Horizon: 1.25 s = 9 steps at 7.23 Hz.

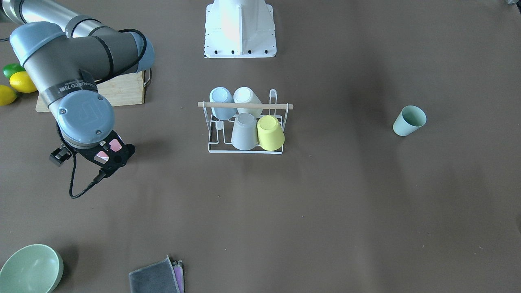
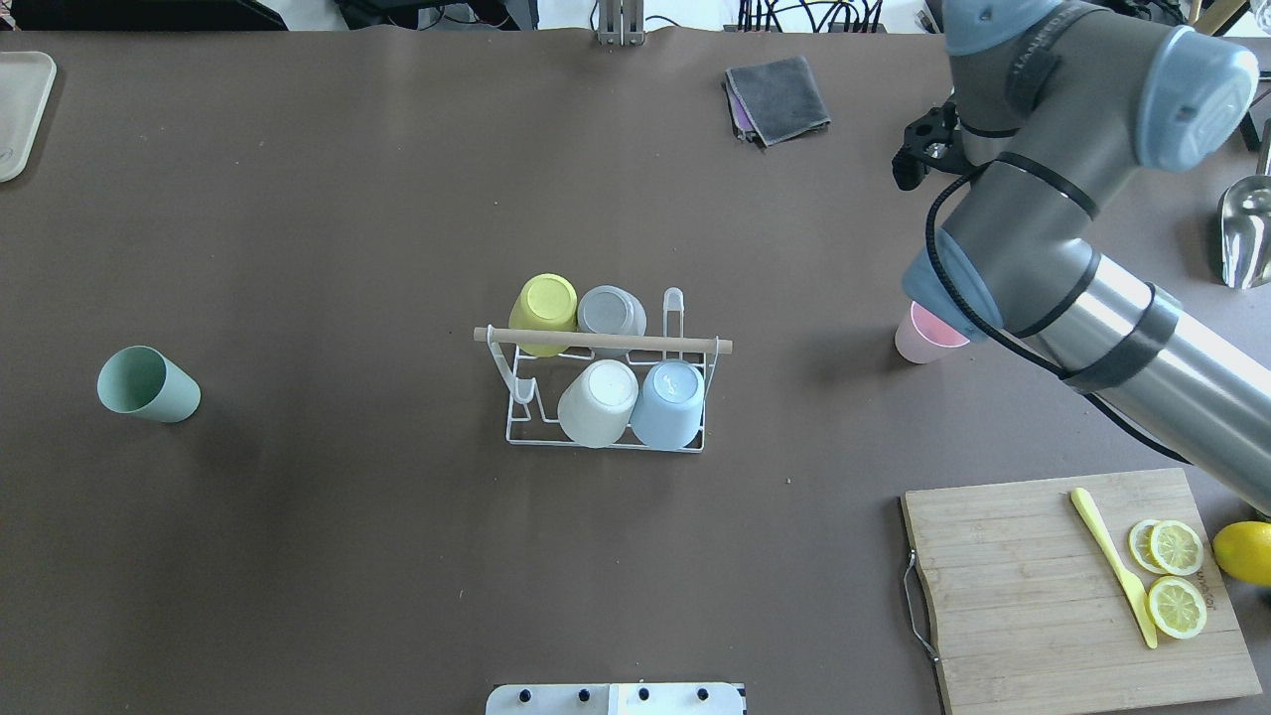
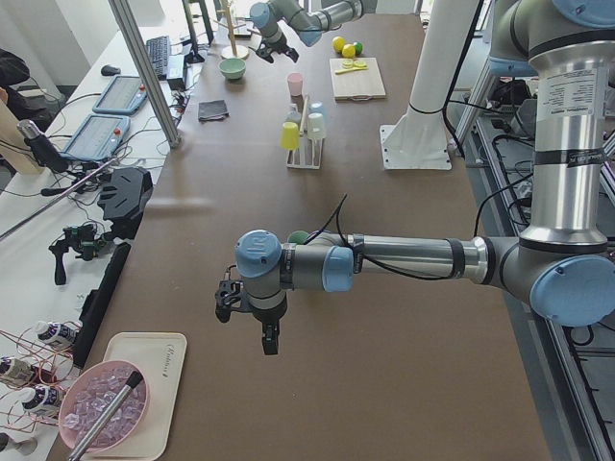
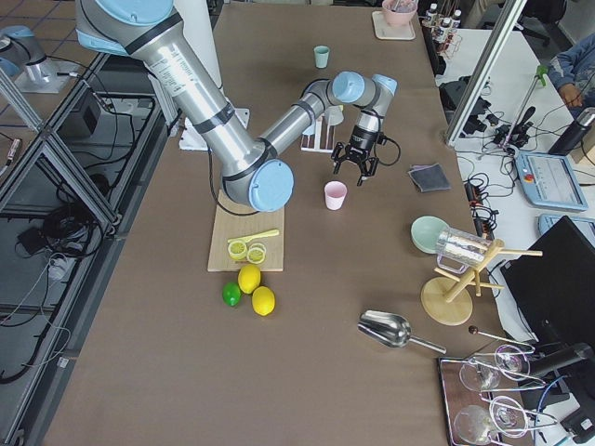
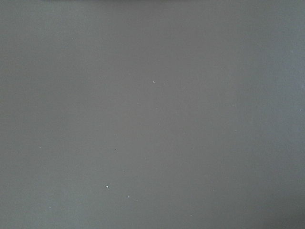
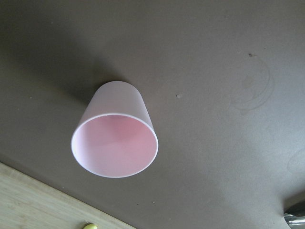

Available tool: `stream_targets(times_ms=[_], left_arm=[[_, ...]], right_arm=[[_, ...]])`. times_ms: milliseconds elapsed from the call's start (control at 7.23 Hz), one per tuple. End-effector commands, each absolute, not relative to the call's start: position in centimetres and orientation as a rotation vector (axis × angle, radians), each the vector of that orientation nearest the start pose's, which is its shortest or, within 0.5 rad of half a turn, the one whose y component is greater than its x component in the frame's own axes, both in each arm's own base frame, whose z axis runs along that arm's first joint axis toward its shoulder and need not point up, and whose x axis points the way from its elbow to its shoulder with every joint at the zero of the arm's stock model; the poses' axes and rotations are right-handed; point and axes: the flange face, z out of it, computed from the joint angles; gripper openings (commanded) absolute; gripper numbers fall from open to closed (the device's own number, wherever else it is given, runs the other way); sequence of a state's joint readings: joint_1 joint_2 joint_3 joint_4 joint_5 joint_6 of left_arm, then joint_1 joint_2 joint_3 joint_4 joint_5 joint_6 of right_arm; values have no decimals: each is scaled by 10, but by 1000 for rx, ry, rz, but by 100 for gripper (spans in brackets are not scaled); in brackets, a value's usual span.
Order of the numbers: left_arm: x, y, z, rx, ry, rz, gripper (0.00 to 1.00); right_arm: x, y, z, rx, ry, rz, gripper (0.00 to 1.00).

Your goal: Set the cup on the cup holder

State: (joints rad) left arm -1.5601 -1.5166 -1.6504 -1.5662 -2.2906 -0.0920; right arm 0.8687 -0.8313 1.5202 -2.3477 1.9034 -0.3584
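Observation:
A pink cup stands upright on the brown table, mouth up, also seen as the pink cup half under my right arm. My right gripper hovers just above it, open, with nothing held. The cup holder, a white wire rack with a wooden rod, sits mid-table and carries several upturned cups: yellow, grey, white and blue. A green cup stands upright far to the left. My left gripper hangs over bare table near the left end; I cannot tell whether it is open or shut.
A wooden cutting board with lemon slices and a yellow knife lies front right, with whole lemons beside it. A folded grey cloth and a green bowl lie at the far side. A tray is at the far left corner.

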Motion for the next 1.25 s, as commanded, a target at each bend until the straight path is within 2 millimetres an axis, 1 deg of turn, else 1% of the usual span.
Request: stream_targets(times_ms=[0, 138, 277, 415, 554, 692, 830, 969, 1107], left_arm=[[-63, -471, 650, -18, 720, -72, 98], [-61, -478, 644, -17, 723, -69, 98], [-58, -487, 635, -3, 727, -59, 98], [-58, -492, 625, 0, 731, -58, 98], [-52, -515, 602, -24, 748, -60, 98], [-28, -551, 563, -77, 746, -34, 98], [-5, -578, 528, -137, 737, -17, 98], [6, -587, 516, -182, 737, -18, 98], [11, -590, 511, -179, 740, -6, 98]], right_arm=[[-392, -582, 322, -164, -304, -1087, 100], [-407, -575, 322, -168, -277, -1115, 100], [-424, -575, 321, -183, -242, -1143, 100], [-441, -584, 323, -220, -234, -1184, 100], [-455, -592, 324, -247, -206, -1211, 100], [-464, -590, 331, -263, -176, -1250, 100], [-474, -584, 340, -285, -154, -1271, 100], [-481, -581, 350, -304, -133, -1290, 100], [-485, -578, 349, -303, -131, -1297, 100]])
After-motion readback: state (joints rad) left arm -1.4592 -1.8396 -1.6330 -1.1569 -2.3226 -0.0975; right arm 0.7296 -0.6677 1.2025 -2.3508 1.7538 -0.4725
